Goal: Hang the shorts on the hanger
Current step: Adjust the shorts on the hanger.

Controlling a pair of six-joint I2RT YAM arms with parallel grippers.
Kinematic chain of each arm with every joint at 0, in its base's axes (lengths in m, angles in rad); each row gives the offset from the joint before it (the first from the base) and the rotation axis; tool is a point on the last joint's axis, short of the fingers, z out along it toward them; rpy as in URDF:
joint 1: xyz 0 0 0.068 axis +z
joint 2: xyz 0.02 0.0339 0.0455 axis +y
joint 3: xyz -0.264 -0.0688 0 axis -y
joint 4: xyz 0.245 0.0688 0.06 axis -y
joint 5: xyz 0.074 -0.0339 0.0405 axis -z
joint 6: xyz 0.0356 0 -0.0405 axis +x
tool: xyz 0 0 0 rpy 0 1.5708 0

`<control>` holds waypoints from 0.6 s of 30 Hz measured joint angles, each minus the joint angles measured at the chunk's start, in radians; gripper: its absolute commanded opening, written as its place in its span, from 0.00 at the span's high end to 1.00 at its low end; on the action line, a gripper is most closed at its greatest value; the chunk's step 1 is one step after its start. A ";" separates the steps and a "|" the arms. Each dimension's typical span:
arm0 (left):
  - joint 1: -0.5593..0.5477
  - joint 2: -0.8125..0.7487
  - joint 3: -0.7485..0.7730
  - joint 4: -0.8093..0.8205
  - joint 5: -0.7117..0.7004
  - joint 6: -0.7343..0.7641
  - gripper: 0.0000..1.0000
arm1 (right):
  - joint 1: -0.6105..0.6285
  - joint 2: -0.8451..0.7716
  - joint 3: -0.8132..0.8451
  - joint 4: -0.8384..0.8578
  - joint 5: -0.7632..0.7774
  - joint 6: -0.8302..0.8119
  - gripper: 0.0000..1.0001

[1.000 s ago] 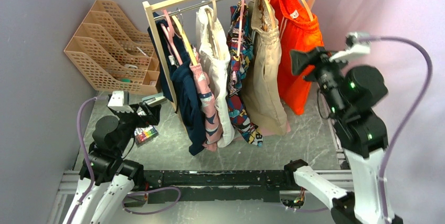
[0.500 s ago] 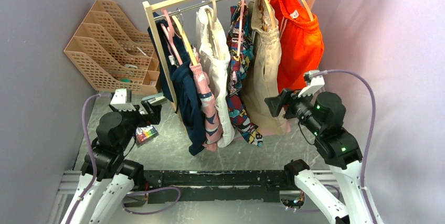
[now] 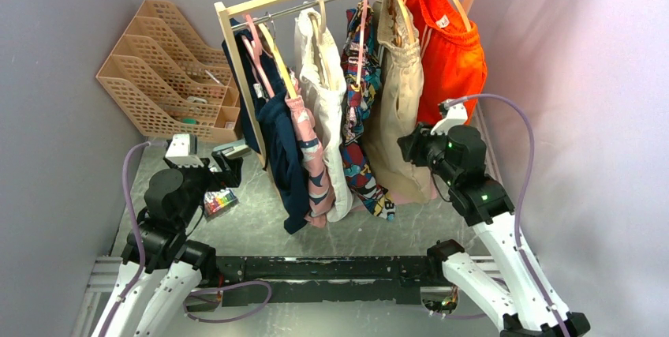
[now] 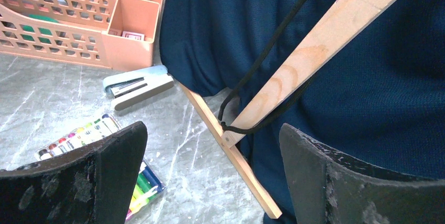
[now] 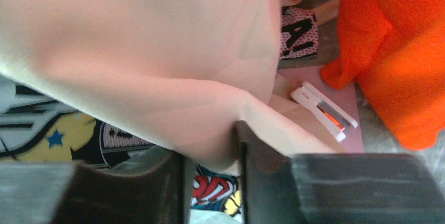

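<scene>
Right tool (image 3: 412,147) is pressed up against the bottom of the shorts (image 3: 398,108). In its wrist view a fold of that beige cloth sits between the two fingers (image 5: 131,192), and they're still closing on the hem. That close-up is pretty blurry though, so I can't say how much fabric is actually between them. The shorts hang above the tool on the hanger (image 3: 405,15), which is hooked over the rail of the wooden rack (image 3: 235,61). Just off the tool's right side hang the orange shorts (image 3: 454,61). To its left there's a comic-print garment (image 3: 359,116), then a cream-white one (image 3: 327,92). Past the fingers, down low, a small white stapler-looking thing (image 5: 322,111) lies on a pink sheet (image 5: 343,95).

Left tool (image 4: 212,129) is spread wide with nothing in it, held well above the counter (image 3: 450,219), which is grey with a marble look. Dead ahead of it are the rack's slanted wooden leg (image 4: 315,51) and a navy garment (image 4: 367,77). Ahead and to its left is a pale blue stapler (image 4: 137,86), and nearer in is a pack of coloured pens (image 4: 78,139). Beyond those are the peach mesh desk trays (image 3: 166,69). The walls (image 3: 55,116) are plain lilac-grey and close in on both sides.
</scene>
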 measured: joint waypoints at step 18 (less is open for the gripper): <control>0.000 0.003 0.000 0.000 -0.002 0.000 0.01 | 0.000 -0.101 0.020 -0.066 0.312 0.056 0.94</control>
